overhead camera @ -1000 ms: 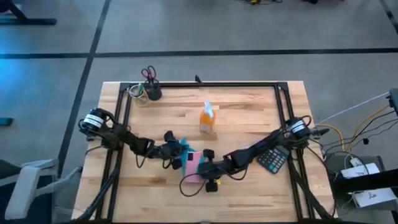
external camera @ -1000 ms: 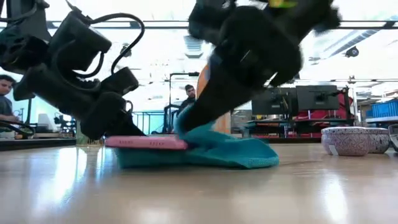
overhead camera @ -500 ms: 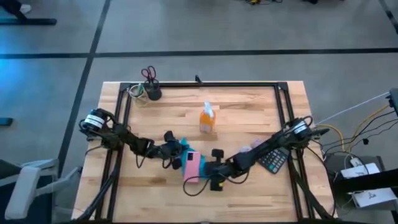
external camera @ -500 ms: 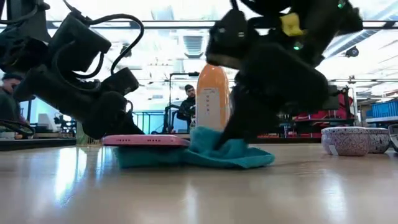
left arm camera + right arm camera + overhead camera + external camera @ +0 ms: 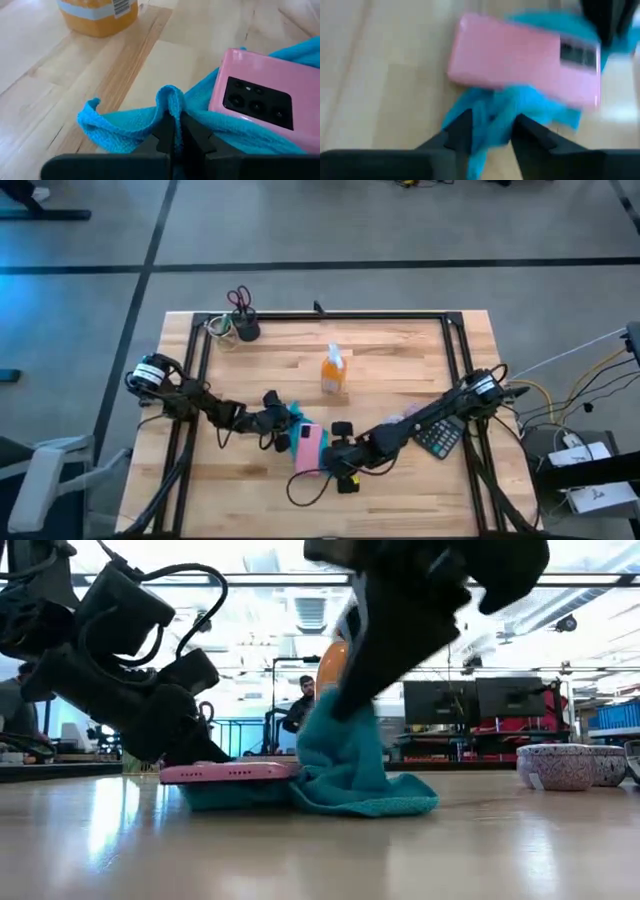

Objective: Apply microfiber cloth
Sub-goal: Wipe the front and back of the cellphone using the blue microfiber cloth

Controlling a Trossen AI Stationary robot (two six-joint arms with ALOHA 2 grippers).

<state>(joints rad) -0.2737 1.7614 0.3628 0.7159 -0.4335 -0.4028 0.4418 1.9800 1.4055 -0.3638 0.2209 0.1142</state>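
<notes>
The microfiber cloth [image 5: 345, 775] lies near the middle of the bench [image 5: 400, 350], a little toward its 6 o'clock edge, spread under a pink phone [image 5: 307, 446] that rests camera-side up on top of it. In the low view the cloth shows below the phone and rises in a tall fold at the phone's right end, drawn up off the wood. The right gripper [image 5: 489, 131] holds that fold: in its wrist view the turquoise fabric runs up between its two dark fingers [image 5: 460, 131], which are set fairly narrow around it, just beside the phone's near edge. The left gripper [image 5: 173, 131] is at the cloth's opposite side, at about 9 o'clock of the phone; its fingers are pressed together on a raised pleat of the fabric, with the phone's camera cluster just beyond. In the high view the two arms meet at the phone from either side.

An orange spray bottle [image 5: 334, 371] stands upright at 12 o'clock of the phone, apart from the cloth. A black calculator [image 5: 438, 437] lies at 3 o'clock, partly under the right arm. A cup with scissors [image 5: 243, 315] stands near the far-left corner. Beyond the bench a person [image 5: 297, 705] sits in the room.
</notes>
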